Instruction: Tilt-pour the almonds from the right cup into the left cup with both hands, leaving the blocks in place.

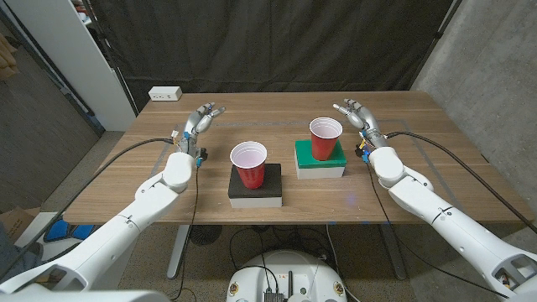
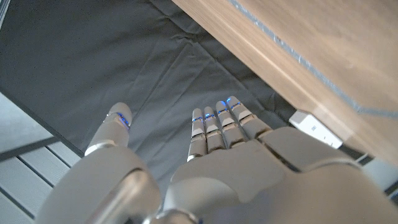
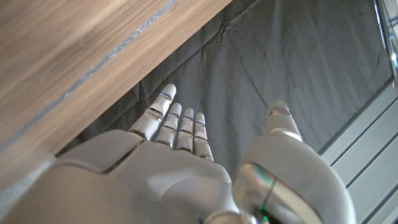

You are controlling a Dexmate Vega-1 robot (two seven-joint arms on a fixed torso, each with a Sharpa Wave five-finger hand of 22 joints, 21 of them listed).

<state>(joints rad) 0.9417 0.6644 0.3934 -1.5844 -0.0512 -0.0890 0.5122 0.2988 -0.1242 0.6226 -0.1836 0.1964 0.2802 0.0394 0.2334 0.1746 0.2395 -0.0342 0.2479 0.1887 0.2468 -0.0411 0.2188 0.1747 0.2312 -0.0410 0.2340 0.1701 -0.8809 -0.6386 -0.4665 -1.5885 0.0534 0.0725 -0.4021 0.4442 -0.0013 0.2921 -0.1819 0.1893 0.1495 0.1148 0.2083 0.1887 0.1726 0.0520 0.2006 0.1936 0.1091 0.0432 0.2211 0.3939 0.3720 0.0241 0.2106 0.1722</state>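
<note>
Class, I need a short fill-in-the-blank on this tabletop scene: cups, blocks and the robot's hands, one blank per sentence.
1. The left cup stands on a ____ block.
2. The right cup stands on a ____ block.
3. Both cups are ____ in colour.
4. The left hand and the right hand each hold ____.

Missing words: black; green; red; nothing

1. A white power strip [image 1: 165, 93] lies on the wooden counter [image 1: 277, 214] toward the upper left of the frame.
2. A black curtain [image 1: 268, 42] hangs across the top.
3. A grey wall [image 1: 495, 75] fills the upper right.
</note>
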